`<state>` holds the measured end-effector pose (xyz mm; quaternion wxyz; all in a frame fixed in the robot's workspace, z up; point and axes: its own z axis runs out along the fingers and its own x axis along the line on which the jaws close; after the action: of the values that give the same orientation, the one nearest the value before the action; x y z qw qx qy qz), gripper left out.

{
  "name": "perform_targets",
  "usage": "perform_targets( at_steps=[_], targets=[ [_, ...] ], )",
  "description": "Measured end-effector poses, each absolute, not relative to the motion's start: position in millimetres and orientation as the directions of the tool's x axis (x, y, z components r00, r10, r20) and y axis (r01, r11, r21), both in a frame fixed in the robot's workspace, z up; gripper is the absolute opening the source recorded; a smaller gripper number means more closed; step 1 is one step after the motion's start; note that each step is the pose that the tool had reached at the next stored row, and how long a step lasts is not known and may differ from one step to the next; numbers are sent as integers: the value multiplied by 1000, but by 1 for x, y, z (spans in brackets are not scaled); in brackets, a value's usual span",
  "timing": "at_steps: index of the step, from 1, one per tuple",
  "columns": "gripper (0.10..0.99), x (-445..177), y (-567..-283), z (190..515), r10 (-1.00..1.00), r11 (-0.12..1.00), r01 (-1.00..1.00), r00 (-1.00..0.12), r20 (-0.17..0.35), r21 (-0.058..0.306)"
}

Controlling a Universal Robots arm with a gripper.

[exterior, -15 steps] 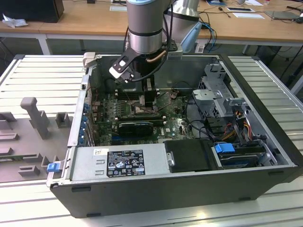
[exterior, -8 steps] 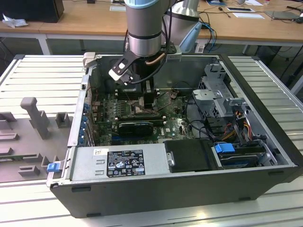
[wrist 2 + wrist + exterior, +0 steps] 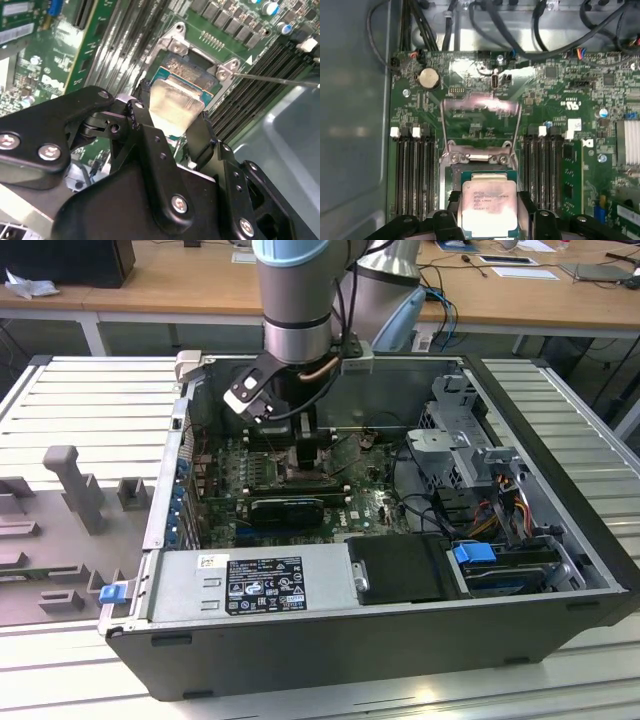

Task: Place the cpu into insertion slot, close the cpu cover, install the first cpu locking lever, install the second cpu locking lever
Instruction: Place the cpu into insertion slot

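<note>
Exterior view: a robot arm reaches down into an open dark metal computer case (image 3: 560, 570). Its black gripper (image 3: 305, 452) hangs low over the green circuit board (image 3: 375, 505) that the case holds, along with a boxy silver power supply (image 3: 250, 585).

Second wrist view: matte black fingers (image 3: 200, 132) pinch the cpu (image 3: 175, 102), a flat square chip with a pale, brushed silver face. It is held over the insertion slot (image 3: 175, 40), a square socket with a silvery metal rim. Long black memory slots (image 3: 250, 95) run just beside the insertion slot.

First wrist view: the cpu (image 3: 489, 202), gripped on two opposite edges, is held above the insertion slot; it is not seated yet. A round silver coin battery (image 3: 429, 77) lies well apart from the insertion slot.
</note>
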<state>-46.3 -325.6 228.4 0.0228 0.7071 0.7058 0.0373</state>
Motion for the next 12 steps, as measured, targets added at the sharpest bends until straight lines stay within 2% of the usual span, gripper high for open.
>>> perform_targets(
  at_steps=[12],
  targets=[
    [529,-47,-321,209,1000,-11,996,9,21,85]
  ],
)
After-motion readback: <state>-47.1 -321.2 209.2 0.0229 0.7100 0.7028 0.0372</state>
